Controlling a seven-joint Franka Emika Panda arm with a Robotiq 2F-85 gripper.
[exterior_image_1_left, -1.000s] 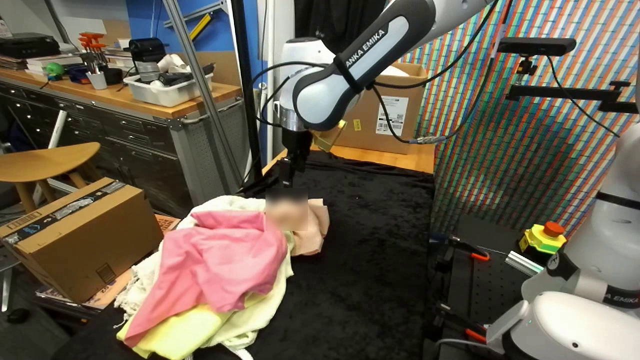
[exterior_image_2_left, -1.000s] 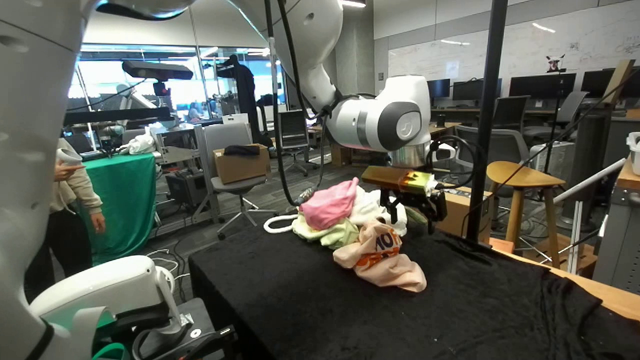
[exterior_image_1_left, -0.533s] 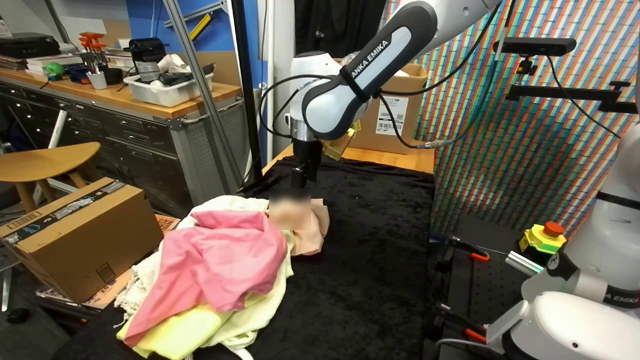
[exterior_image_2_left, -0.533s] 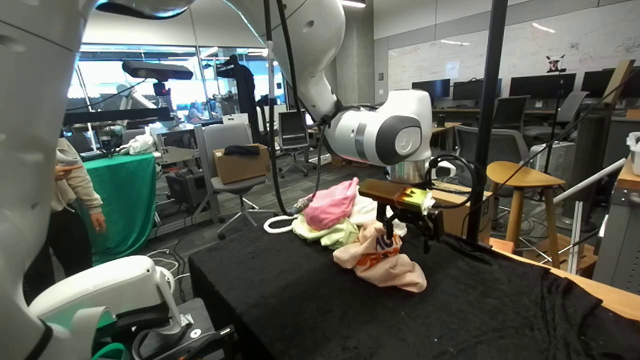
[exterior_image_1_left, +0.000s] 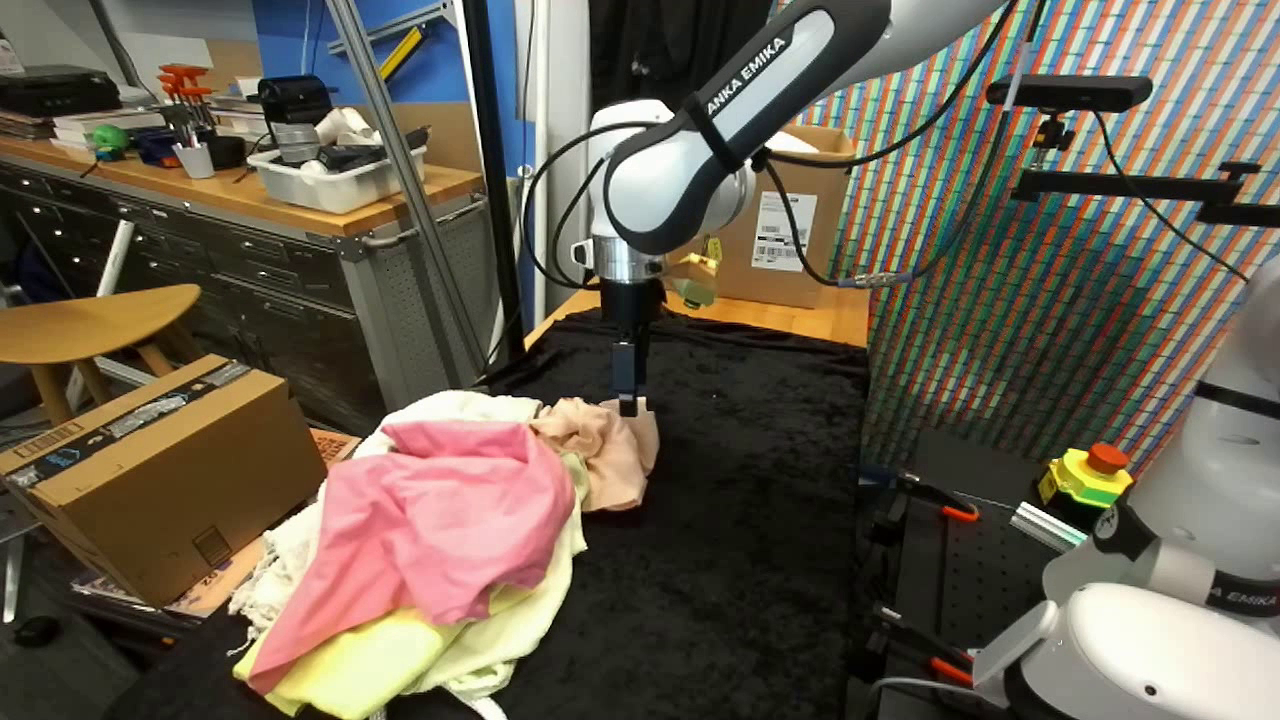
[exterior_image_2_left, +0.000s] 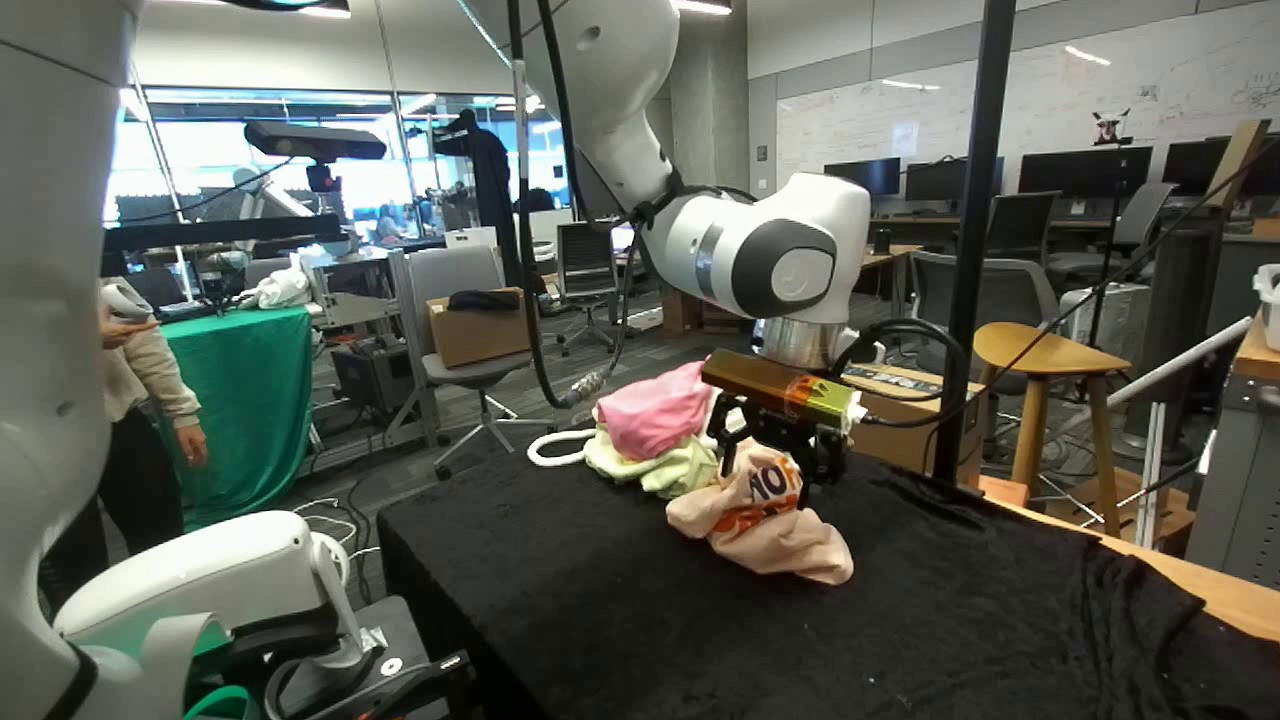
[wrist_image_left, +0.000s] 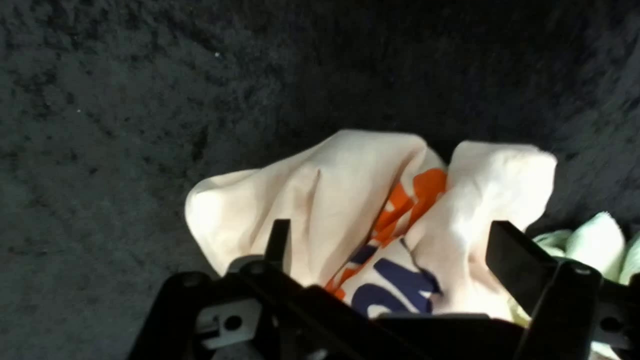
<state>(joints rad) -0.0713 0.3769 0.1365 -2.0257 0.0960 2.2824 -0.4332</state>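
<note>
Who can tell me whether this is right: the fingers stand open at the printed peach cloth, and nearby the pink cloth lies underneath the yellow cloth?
Not quite. The pink cloth lies on top of the yellow cloth, not underneath it, as an exterior view shows. The rest is right: the fingers stand open at the printed peach cloth.

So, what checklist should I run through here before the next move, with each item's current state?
1. End effector open: ok, its fingers stand apart in the wrist view.
2. Peach cloth lined up between the fingers: ok, in the wrist view.
3. Fingers touching the peach cloth: cannot tell.
4. Peach cloth lying flat: not ok, it is crumpled.
5. Peach cloth clear of the light green cloth: not ok, they seem to touch.
6. Red button released: cannot tell.
</note>
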